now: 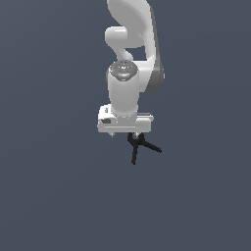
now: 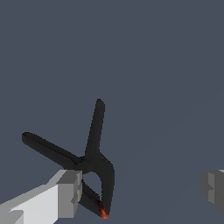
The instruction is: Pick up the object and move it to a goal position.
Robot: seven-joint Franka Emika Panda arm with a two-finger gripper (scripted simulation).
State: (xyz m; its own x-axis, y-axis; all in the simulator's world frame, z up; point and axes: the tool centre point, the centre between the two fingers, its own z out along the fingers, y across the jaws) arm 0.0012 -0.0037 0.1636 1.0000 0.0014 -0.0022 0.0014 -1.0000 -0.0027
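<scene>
My end effector [image 1: 126, 133] points straight down, its white body sitting right over the object [image 1: 139, 146] in the exterior view. The object is a small black clamp-like thing: looped head, two thin legs splayed out, one running down, the other toward the exterior view's right. Its head is tucked under my hand; the legs stick out below. In the wrist view my fingers [image 2: 65, 192] are spread wide, one at each side of the frame, well apart. The object [image 2: 94, 162] lies close against one finger, looks like touching or overlapping it, can't confirm. The other finger is well clear of it, so nothing is pinched. Red spot [image 2: 104, 213] at the tip of the loop. Dark flat surface [image 1: 54, 196] all around.
</scene>
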